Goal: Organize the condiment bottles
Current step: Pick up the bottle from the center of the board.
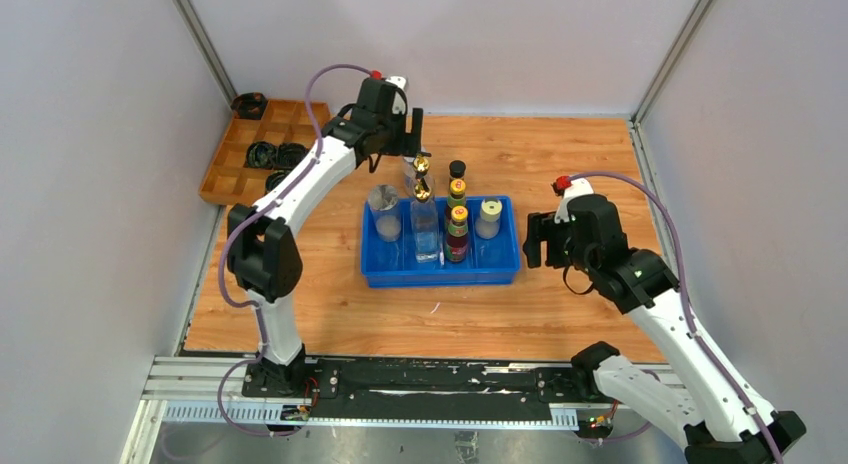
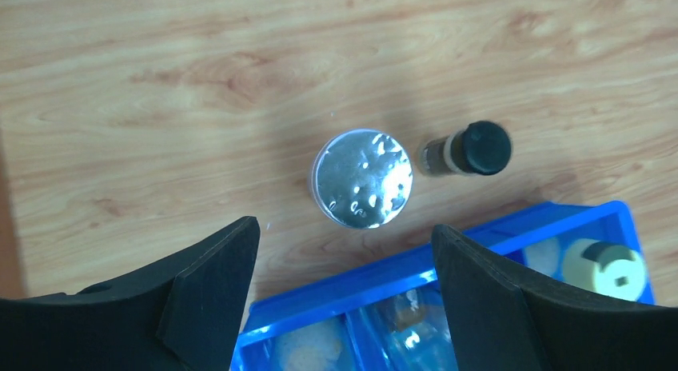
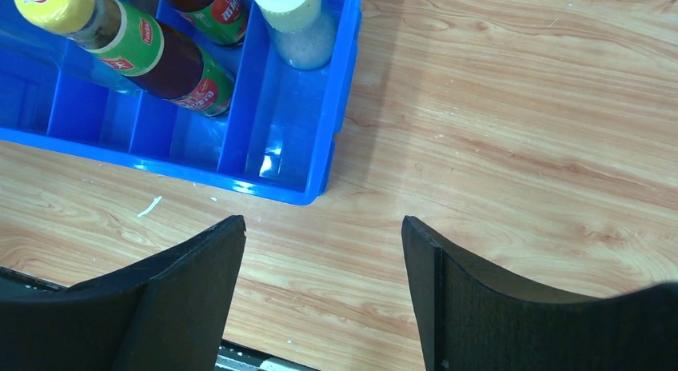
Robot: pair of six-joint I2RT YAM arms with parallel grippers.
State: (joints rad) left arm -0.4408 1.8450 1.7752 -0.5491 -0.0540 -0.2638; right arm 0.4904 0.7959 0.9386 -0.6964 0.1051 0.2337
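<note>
The left arm (image 1: 330,164) and the right arm (image 1: 690,344) are white with big black joints. A thin purple cable (image 1: 325,74) runs along each one, and a small red knob (image 1: 376,74) sits near each wrist. The left gripper (image 2: 344,235) and right gripper (image 3: 324,227) have thick black fingers (image 2: 208,291).

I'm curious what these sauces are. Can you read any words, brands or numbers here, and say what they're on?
Nothing reads clearly.
Near sauce bottle, yellow cap: red badge with white characters, cut off and blurred, unreadable.
Near sauce bottle and far sauce bottle, red-and-green labels: white characters, too blurred to read.
Cream-lidded jar: no writing visible.
</note>
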